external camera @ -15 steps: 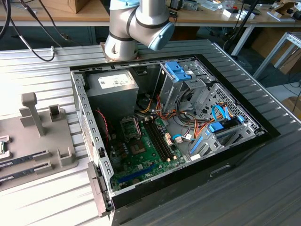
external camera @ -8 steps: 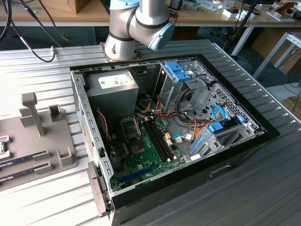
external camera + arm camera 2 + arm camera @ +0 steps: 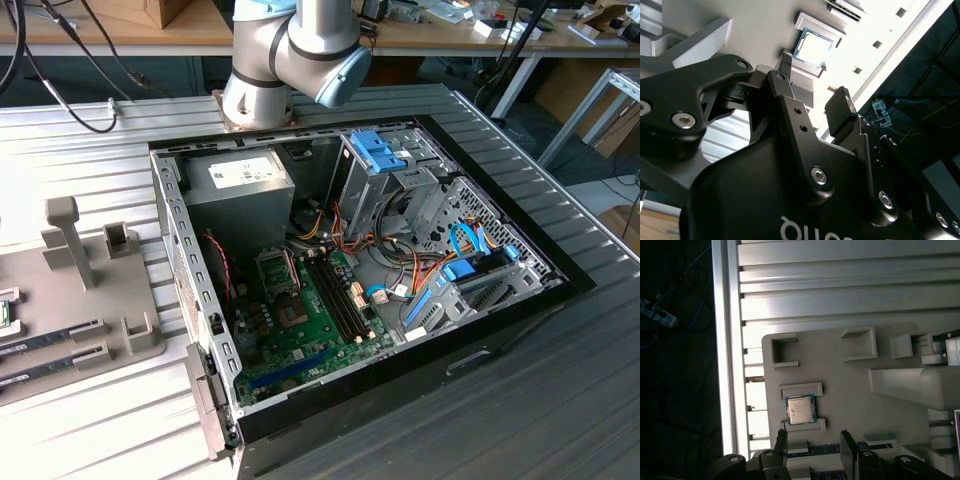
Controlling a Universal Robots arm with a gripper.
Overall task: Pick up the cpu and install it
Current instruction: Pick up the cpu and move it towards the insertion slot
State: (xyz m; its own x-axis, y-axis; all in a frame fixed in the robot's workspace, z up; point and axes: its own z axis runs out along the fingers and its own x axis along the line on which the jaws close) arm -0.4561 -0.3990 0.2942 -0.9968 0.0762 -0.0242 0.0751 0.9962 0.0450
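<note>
The cpu [image 3: 800,410] is a small square chip with a green rim and a silver-grey lid. It lies flat between two low ridges of a grey holder tray [image 3: 850,385], and it shows in the second wrist view as cpu [image 3: 814,48] too. My gripper [image 3: 814,442] hangs above the tray, open, with nothing between its black fingers [image 3: 781,440]. In both wrist views the chip lies just beyond the fingertips, in line with the gap of the gripper [image 3: 814,80]. The open computer case [image 3: 200,300] holds the green motherboard [image 3: 310,330] with its metal socket [image 3: 277,268].
The holder tray [image 3: 100,320] lies on the ribbed metal table [image 3: 90,150], to the exterior view's left of the case, with an upright post [image 3: 65,240] and long memory sticks [image 3: 50,335]. The arm's joint [image 3: 290,60] rises behind the case. The table edge [image 3: 730,340] runs close beside the tray.
</note>
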